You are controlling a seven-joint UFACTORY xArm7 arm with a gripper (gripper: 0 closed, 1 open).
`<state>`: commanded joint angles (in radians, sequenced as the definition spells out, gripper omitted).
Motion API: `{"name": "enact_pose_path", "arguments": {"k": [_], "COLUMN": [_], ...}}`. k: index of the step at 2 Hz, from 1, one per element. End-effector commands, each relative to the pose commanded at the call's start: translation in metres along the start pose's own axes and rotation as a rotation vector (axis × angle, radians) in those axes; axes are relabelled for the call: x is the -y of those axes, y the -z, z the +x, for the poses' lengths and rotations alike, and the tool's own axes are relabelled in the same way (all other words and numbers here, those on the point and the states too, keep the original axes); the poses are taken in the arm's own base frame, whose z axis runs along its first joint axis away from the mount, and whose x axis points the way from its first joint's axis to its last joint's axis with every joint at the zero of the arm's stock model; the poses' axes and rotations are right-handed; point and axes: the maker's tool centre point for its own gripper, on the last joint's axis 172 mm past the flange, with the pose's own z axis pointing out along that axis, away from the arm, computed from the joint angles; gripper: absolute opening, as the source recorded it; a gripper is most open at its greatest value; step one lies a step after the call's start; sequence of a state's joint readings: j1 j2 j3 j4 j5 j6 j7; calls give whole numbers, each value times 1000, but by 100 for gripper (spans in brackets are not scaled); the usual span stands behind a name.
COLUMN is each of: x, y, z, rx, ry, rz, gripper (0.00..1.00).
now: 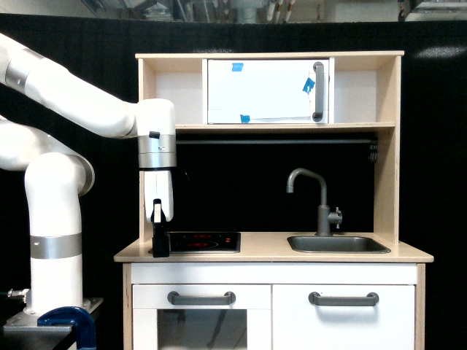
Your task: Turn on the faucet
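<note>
The faucet (319, 200) stands upright at the back of the counter (270, 251), just behind the sink (337, 244) toward the exterior view's right, its gooseneck spout curving over to the exterior view's left and its small side knob (336, 216) sticking out low on the stem's right. Nothing touches it. Left of the sink lies a black hob (203, 241) with red glowing rings. The gripper (160, 251) hangs well apart from the faucet, at the counter's far left end, pointing straight down with its dark fingers low over or perhaps touching the worktop just beside the hob's left edge; from this side-on angle I cannot tell how far its jaws stand apart, and it has hold of nothing visible. Above, a white cupboard door (266, 91) with blue tape marks fills the middle of the upper shelf. Below the counter are two grey bar handles (201, 297).
</note>
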<state>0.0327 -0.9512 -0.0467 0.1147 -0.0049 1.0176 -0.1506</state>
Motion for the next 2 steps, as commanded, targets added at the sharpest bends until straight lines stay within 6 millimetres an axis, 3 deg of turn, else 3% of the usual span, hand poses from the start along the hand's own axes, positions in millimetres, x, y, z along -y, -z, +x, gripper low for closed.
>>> {"name": "enact_pose_path", "arguments": {"k": [1,2], "x": [-21,17], "y": [9,20], "z": [55,105], "rx": [-106,-310], "ry": [369,791], "rz": [67,273], "gripper": [100,100]}}
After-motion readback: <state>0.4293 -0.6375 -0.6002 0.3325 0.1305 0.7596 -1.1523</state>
